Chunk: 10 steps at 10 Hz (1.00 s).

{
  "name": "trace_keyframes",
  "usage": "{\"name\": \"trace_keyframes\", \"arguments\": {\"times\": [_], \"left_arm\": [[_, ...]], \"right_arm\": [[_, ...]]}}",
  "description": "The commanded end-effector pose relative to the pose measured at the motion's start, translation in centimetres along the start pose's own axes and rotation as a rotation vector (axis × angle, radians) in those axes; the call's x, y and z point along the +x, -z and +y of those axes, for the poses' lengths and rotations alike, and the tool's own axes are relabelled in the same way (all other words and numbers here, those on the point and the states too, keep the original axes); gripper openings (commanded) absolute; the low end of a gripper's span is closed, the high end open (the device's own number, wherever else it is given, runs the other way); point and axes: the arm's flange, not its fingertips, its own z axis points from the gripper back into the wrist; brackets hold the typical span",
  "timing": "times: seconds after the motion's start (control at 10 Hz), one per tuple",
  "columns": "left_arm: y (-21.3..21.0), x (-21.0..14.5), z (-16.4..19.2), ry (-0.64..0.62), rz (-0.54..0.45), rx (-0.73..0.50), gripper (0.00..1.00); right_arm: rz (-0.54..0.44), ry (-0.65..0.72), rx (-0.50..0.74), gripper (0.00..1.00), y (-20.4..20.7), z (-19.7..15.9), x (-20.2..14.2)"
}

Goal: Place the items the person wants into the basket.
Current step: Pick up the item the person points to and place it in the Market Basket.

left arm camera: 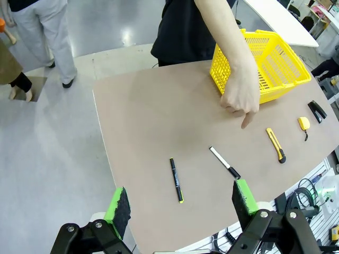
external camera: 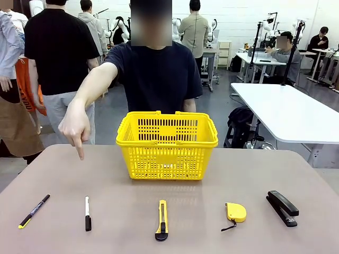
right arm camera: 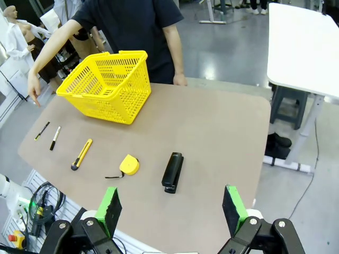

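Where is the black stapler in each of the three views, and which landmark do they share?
Front view: stapler lower right, end of the row.
Left wrist view: stapler at the right edge, beyond the tape measure.
Right wrist view: stapler low centre.
Shared landmark: yellow basket.

The grey glossy floor [external camera: 217,111] reflects light; a white table [external camera: 286,108] stands beyond the far right corner of the tabletop [external camera: 53,180].
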Motion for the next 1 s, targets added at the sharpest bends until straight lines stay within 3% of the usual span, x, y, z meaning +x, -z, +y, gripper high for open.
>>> {"name": "trace_keyframes", "arguments": {"times": [0.0, 0.1, 0.2, 0.4, 0.6, 0.7, 0.9], "left_arm": [[0.0, 0.0, 0.0, 0.000, 0.000, 0.000, 1.00], [0.4, 0.3, -2.9, 0.028, 0.014, 0.014, 1.00], [1.9, 1.0, -7.3, 0.004, 0.052, 0.110, 1.00], [5.8, 2.1, -14.9, -0.117, 0.116, 0.268, 1.00], [10.5, 1.6, -21.2, -0.123, 0.273, 0.398, 1.00], [12.7, 0.8, -23.5, -0.125, 0.354, 0.421, 1.00], [16.2, -1.0, -26.1, -0.181, 0.415, 0.402, 1.00]], "right_arm": [[-0.004, 0.003, -0.001, 1.00, 0.0, -0.2, -0.1], [-0.004, 0.003, -0.001, 1.00, 0.0, -0.2, -0.1], [-0.004, 0.003, -0.001, 1.00, 0.0, -0.2, -0.1], [-0.004, 0.003, -0.001, 1.00, 0.0, -0.2, -0.1], [-0.004, 0.003, -0.001, 1.00, 0.0, -0.2, -0.1], [-0.004, 0.003, -0.001, 1.00, 0.0, -0.2, -0.1], [-0.004, 0.003, -0.001, 1.00, 0.0, -0.2, -0.1]]}}
